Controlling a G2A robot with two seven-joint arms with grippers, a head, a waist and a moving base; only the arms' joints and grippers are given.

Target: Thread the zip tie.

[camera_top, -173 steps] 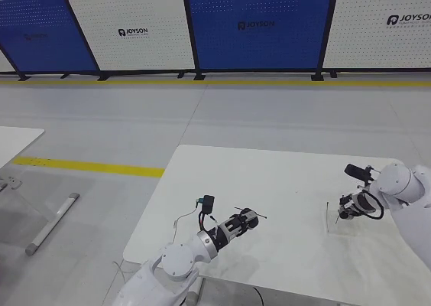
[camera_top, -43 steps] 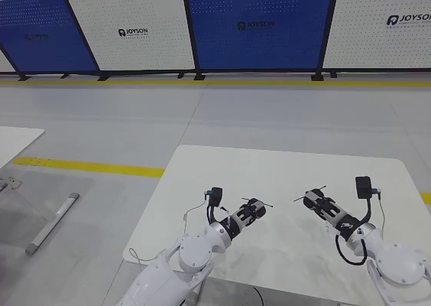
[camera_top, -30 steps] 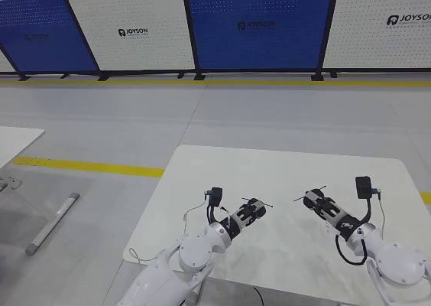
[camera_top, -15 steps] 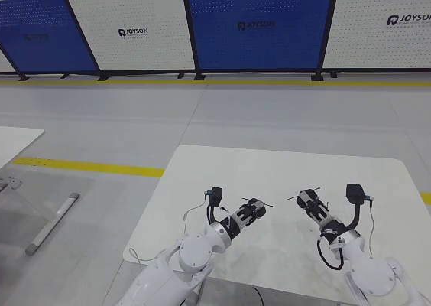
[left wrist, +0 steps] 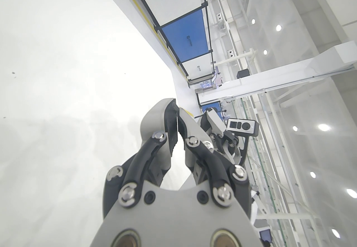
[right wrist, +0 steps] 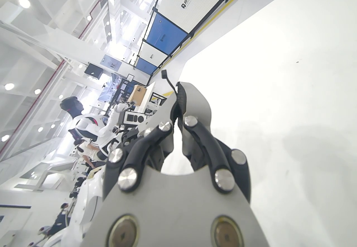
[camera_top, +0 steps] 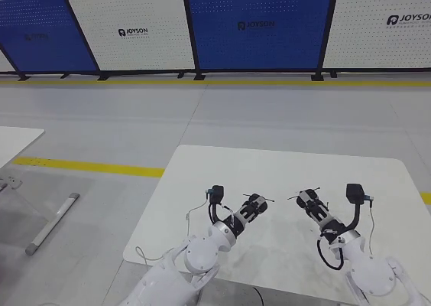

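Nearest, my right gripper [right wrist: 178,96] is clenched on the zip tie [right wrist: 168,79], its head end poking past the fingertips, I judge so the slot is reachable; my left gripper [left wrist: 176,110] is clenched on a thin black strip [camera_top: 258,199], ends free either side; both are over the table [camera_top: 292,164], near but apart, angled toward each other for threading; beyond, partition panels [camera_top: 257,34].

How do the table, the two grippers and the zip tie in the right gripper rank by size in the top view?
1. table: largest by far.
2. left gripper and right gripper: they look alike, so no ranking.
3. zip tie: smallest, a thin strip pinched in the shut right gripper.
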